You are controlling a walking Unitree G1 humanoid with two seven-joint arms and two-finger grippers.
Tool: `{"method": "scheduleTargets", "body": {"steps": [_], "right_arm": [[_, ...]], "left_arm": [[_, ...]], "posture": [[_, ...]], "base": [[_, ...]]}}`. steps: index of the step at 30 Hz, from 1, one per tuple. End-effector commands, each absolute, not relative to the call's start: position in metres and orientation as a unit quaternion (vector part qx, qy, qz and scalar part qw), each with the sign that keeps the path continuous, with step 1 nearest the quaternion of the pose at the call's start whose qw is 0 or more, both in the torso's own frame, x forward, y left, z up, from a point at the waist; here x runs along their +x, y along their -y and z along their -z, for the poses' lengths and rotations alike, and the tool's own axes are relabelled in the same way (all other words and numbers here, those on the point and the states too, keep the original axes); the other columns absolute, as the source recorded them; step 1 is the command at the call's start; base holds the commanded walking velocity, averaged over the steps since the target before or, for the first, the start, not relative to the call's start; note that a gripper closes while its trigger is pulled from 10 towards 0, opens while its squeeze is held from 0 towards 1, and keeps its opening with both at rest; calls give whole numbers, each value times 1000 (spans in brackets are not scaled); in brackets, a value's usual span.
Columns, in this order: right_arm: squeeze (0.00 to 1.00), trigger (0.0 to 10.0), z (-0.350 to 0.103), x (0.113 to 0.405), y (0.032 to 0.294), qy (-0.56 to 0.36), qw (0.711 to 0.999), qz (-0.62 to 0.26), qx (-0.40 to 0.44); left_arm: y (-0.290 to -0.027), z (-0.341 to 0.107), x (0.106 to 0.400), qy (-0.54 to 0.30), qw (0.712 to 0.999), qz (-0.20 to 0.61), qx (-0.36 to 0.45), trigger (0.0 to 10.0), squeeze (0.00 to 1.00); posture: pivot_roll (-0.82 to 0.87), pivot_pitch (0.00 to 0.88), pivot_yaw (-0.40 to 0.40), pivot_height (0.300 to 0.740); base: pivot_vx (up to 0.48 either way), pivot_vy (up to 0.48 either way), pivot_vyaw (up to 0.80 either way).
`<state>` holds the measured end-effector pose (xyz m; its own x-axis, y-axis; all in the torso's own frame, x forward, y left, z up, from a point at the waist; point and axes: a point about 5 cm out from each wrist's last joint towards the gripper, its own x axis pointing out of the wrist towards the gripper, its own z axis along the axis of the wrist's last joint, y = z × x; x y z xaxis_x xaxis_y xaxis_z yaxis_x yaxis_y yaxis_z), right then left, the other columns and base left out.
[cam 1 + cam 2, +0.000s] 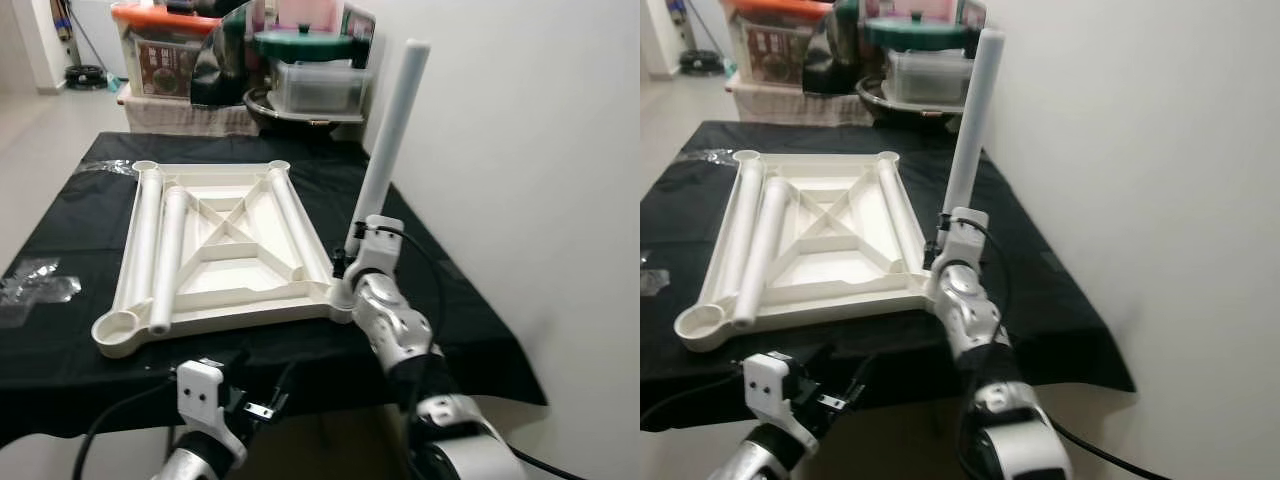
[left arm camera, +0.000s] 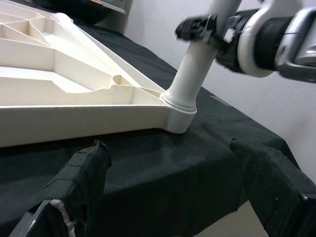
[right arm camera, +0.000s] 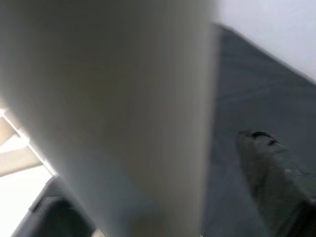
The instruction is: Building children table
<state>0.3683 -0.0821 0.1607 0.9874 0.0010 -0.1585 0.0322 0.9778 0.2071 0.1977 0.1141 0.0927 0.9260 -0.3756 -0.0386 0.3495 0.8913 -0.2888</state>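
The white children's table top (image 1: 225, 302) lies upside down on a black-covered table (image 1: 470, 330). One white leg (image 1: 392, 130) stands upright in its near right corner socket (image 2: 178, 111). My right gripper (image 1: 347, 262) is open around this leg low down, just above the socket. The leg also runs close past the camera in the right wrist view, where one black finger (image 3: 274, 182) shows beside it. Three more legs (image 1: 167, 262) lie along the underside of the top. My left gripper (image 2: 168, 148) hangs open below the table's front edge, holding nothing.
A white wall (image 1: 540, 150) runs close along the right of the table. Plastic storage boxes (image 1: 165, 50) and a bowl with a green lid (image 1: 300, 45) are stacked behind the far edge. Crumpled clear wrap (image 1: 35, 282) lies at the left on the cloth.
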Motion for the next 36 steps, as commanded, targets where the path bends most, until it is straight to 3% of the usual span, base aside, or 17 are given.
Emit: {"method": "scheduleTargets", "body": {"steps": [1,9,12,16,17,27,36], "right_arm": [[1000,10000,-162,365,80,-75,991,-1,108],[1000,10000,-179,318,105,8,987,-128,92],[1000,10000,-168,294,106,-14,970,-227,81],[1000,10000,-150,273,128,-39,970,-238,14],[0,10000,-143,269,135,-56,971,-230,-9],[0,10000,-125,268,148,-101,978,-162,-77],[0,10000,-125,273,137,-87,972,-202,-84]], "left_arm": [[-113,-90,196,-53,971,188,-140,10000,0],[-116,-90,193,-55,972,183,-139,10000,0],[-117,-89,192,-56,972,181,-140,10000,0],[-120,-89,191,-57,975,171,-133,10000,0],[-123,-90,191,-57,977,162,-124,10000,0],[-148,-104,192,-19,995,77,-63,10000,0],[-166,-115,199,16,1000,12,-23,10000,0]], "posture": [[112,0,-125,740],[70,0,-125,740],[49,0,-119,740],[28,0,-106,740],[22,0,-101,740],[40,0,-107,740],[55,0,-117,740]], "base": [[0,0,0],[0,0,0],[0,0,0],[0,0,0],[0,0,0],[0,0,0],[0,0,267]]}}
